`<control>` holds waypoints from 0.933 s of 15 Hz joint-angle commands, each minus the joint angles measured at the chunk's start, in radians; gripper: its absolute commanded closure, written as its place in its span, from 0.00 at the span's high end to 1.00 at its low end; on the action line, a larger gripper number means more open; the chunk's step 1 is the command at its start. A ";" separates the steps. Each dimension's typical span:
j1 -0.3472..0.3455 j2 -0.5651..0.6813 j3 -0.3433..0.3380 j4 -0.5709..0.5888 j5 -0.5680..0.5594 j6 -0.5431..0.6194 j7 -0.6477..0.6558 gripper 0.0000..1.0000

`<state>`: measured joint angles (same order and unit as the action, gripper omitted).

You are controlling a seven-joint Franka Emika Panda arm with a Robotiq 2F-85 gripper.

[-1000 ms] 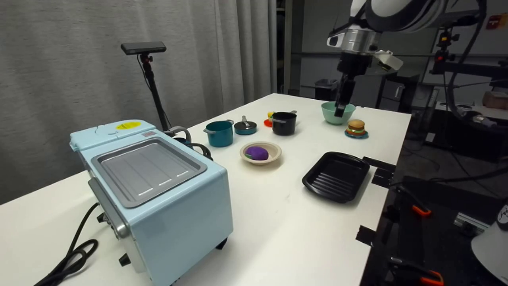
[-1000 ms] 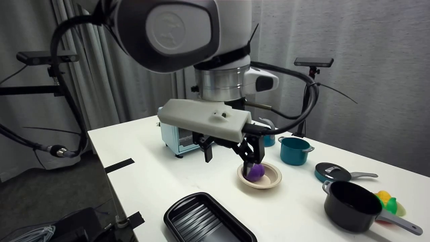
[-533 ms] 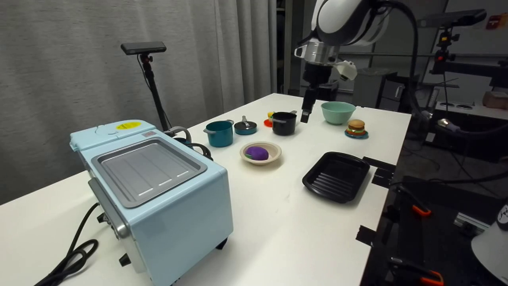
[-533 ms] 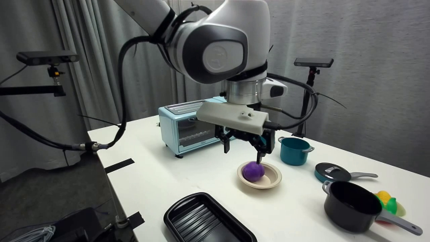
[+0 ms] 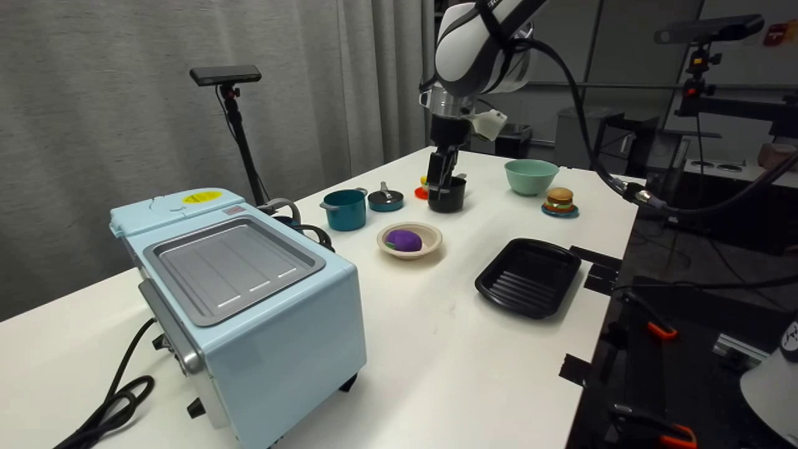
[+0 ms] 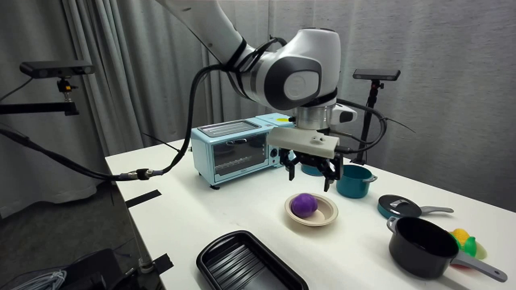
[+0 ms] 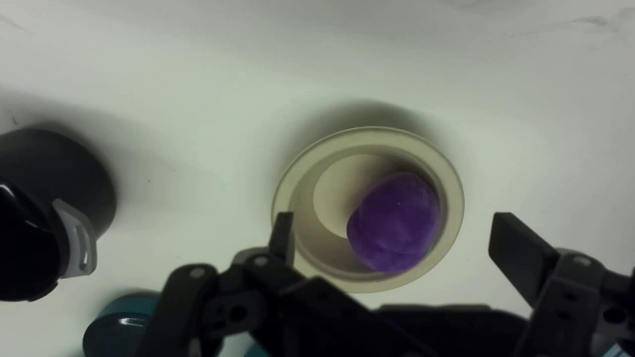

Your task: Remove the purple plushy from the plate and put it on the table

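Purple plushy point(image 6: 304, 205) in cream plate point(image 6: 325, 212), on white table point(image 6: 350, 249), pincer point(image 6: 309, 183) spread, apparently above.

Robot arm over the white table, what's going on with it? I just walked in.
The robot arm is at work, its open gripper hanging roughly above a shallow beige plate and holding nothing. The purple plushy sits off-center in that plate, not yet lifted. The job is to take it out and put it on the white table, so a grasp looks likely next.
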<state>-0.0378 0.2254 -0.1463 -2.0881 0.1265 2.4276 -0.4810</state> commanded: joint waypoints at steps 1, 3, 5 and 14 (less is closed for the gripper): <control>-0.048 0.010 0.045 0.016 -0.017 -0.005 0.012 1.00; -0.052 0.018 0.045 0.027 -0.017 -0.013 0.013 1.00; -0.052 0.018 0.046 0.028 -0.017 -0.014 0.013 1.00; -0.090 0.135 0.137 0.100 0.026 0.069 -0.021 1.00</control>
<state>-0.0996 0.2967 -0.0534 -2.0368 0.1282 2.4662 -0.4831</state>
